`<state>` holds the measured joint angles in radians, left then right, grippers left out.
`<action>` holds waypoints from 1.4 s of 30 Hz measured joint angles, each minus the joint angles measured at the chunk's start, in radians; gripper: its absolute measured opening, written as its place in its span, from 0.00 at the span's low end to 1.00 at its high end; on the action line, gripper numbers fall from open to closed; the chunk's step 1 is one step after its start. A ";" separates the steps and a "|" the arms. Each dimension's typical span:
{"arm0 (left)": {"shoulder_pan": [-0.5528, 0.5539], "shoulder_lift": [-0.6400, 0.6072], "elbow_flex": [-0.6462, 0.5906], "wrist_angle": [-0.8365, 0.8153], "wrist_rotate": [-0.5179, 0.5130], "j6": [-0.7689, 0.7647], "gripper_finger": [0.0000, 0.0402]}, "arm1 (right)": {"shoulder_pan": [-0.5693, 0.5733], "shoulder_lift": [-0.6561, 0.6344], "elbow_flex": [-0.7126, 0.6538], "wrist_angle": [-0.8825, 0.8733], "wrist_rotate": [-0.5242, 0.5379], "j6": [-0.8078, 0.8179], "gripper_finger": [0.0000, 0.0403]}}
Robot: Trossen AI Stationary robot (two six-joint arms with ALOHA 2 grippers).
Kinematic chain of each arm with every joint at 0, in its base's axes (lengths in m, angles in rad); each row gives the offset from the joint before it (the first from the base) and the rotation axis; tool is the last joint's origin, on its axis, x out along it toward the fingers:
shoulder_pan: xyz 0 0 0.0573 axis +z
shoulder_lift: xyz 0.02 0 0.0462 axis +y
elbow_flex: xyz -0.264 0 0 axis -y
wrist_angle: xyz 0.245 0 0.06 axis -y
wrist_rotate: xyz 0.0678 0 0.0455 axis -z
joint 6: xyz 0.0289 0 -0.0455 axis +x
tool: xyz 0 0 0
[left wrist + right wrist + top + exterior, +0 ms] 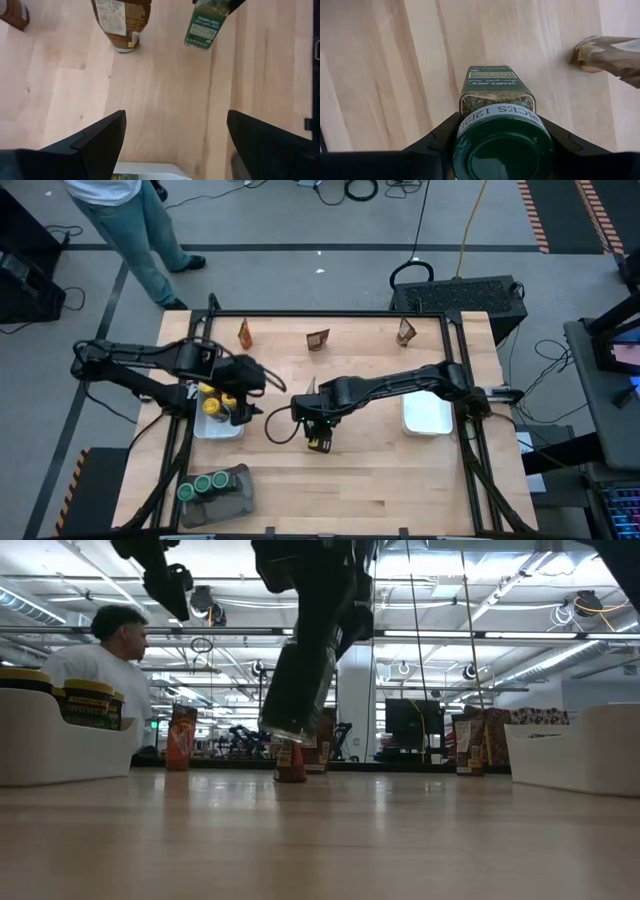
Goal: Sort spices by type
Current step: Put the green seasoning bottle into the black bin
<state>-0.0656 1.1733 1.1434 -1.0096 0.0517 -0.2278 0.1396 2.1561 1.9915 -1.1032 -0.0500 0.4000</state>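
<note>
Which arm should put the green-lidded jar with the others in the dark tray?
Probably the right: its gripper already clamps the green-lidded jar. The left gripper hangs open over the white tray.

Spices: one green-lidded glass jar of dried herbs (pixel 497 107), lifted above table centre; yellow-lidded jars (pixel 212 402) in the white left tray; green-lidded jars (pixel 203 484) in the near-left grey tray; brown-orange packets (pixel 318 340) upright along the far edge.
</note>
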 joint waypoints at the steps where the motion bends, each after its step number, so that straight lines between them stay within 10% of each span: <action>1: -0.016 0.000 -0.007 0.011 -0.014 -0.013 0.87 | 0.000 0.002 0.000 -0.003 0.000 0.000 0.45; 34: -0.106 0.000 -0.095 0.113 -0.087 -0.134 0.87 | 0.000 0.051 0.000 -0.031 -0.002 -0.070 0.45; 42: -0.106 0.000 -0.095 0.113 -0.087 -0.134 0.87 | -0.001 0.051 0.000 -0.030 -0.005 -0.065 0.58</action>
<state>-0.1719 1.1728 1.0485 -0.8963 -0.0357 -0.3618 0.1390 2.2066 1.9911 -1.1331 -0.0546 0.3351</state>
